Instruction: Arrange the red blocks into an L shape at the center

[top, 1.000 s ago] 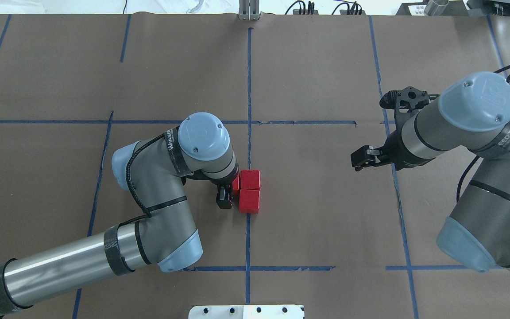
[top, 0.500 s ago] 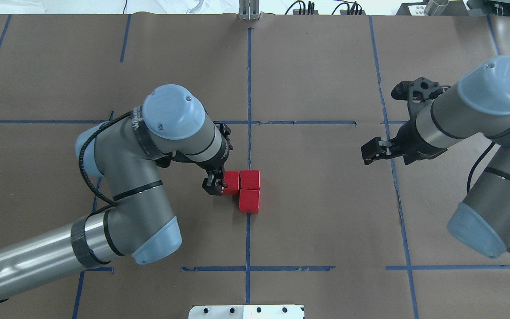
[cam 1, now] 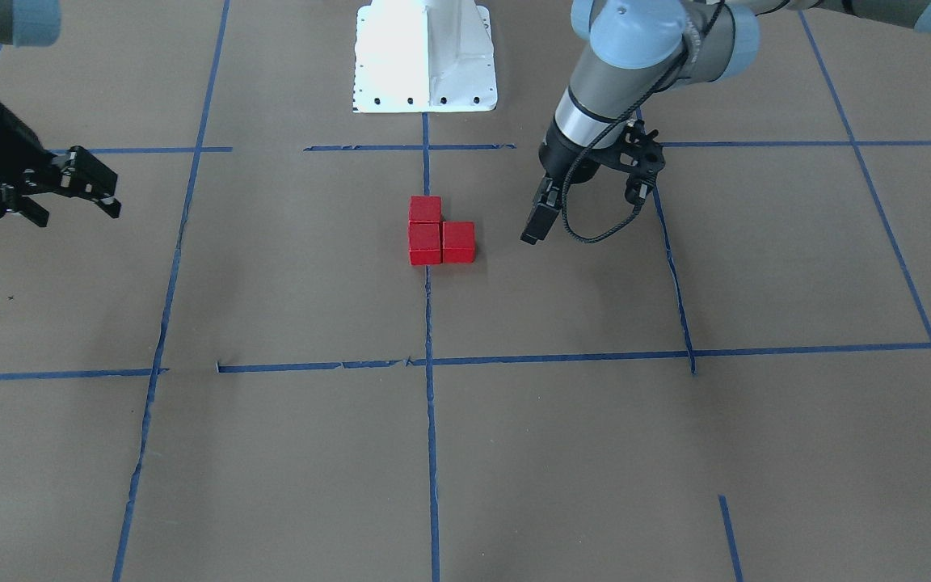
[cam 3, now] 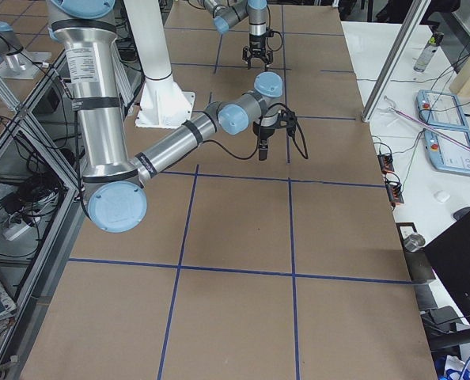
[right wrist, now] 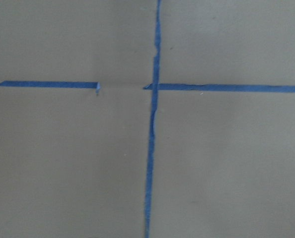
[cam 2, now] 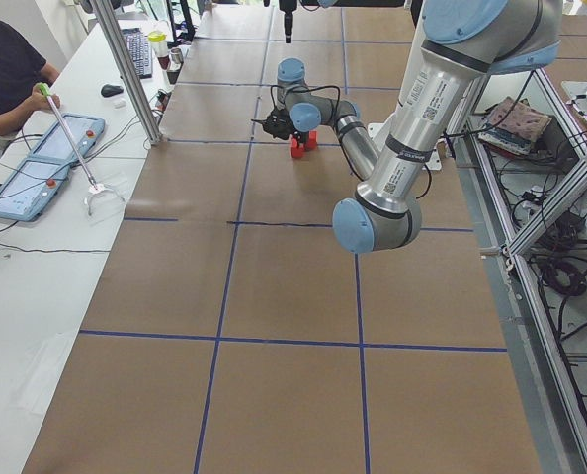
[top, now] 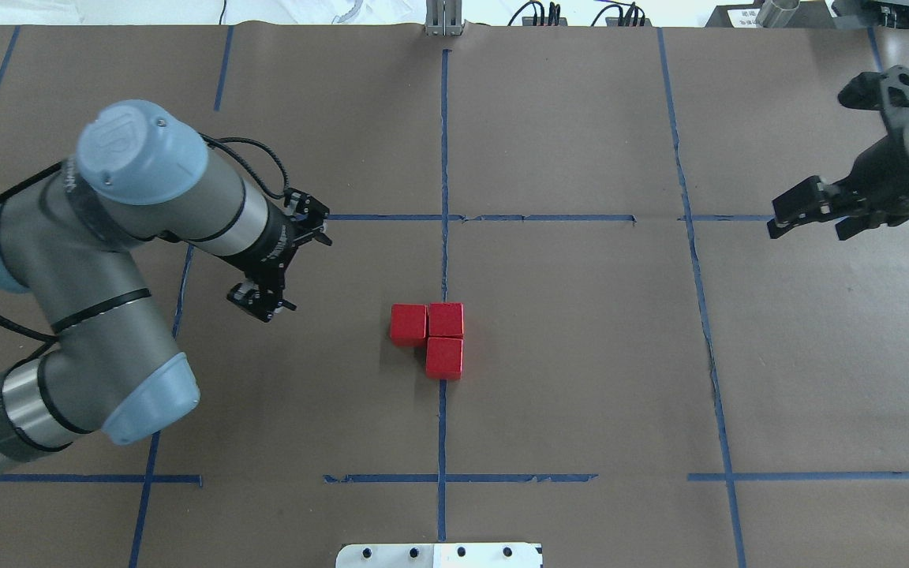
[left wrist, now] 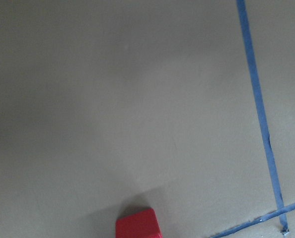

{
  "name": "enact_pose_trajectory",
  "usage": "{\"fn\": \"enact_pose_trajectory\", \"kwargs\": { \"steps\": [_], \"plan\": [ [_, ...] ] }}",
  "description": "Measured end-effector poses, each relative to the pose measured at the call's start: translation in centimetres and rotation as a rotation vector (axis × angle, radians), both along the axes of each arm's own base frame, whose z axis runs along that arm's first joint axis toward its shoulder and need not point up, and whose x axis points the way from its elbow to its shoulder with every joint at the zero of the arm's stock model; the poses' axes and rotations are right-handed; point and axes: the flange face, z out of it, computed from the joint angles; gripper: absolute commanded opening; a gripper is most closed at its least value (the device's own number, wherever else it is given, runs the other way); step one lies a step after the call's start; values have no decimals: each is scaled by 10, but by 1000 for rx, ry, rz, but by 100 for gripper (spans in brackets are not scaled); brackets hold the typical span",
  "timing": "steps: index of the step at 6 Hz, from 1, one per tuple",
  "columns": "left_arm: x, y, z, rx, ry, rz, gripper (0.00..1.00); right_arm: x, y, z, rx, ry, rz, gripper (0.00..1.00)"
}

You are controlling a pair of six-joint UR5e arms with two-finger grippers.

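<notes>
Three red blocks lie touching in an L on the brown paper, at the long blue tape line (top: 443,158) of the center. In the overhead view one block (top: 409,324) is left of the line, one (top: 446,319) is on it, and one (top: 444,357) is just nearer the robot. They also show in the front view (cam 1: 425,242). My left gripper (top: 259,304) is open and empty, well to the left of the blocks and above the paper. Its wrist view shows one block's edge (left wrist: 137,224). My right gripper (top: 787,216) is open and empty, far off at the right.
The white robot base plate (cam 1: 425,56) stands on the center line at the robot's edge of the table. Blue tape lines form a grid on the paper (cam 1: 562,356). An operators' side table (cam 2: 46,178) with a person runs along the far side.
My left gripper has drawn back from the blocks to the left, leaving the third block against the other two. My right arm has pulled further right and away.
</notes>
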Motion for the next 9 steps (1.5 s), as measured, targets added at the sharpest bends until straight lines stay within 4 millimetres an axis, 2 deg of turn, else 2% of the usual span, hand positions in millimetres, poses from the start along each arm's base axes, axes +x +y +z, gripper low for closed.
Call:
{"fn": "enact_pose_trajectory", "kwargs": {
  "steps": [1,2,4,5,6,7,8,9],
  "plan": [
    [-42,1,41,106,-48,82,100,43,-11,38,20,6,-16,99],
    [-91,3,89,221,-110,181,100,79,-19,73,42,20,-27,99],
    [-198,-10,182,457,-218,413,100,143,-29,135,78,50,-36,99],
    [-254,-16,223,539,-225,506,100,159,-30,147,87,55,-35,99],
    [-316,-19,267,633,-245,584,100,165,-30,152,89,57,-33,99],
    [-368,-18,305,715,-276,650,100,167,-28,154,88,58,-32,99],
    [-407,-17,336,767,-299,693,100,168,-26,158,83,58,-32,99],
    [-431,-17,350,793,-313,705,100,168,-24,160,79,60,-32,100]
  ]
}}
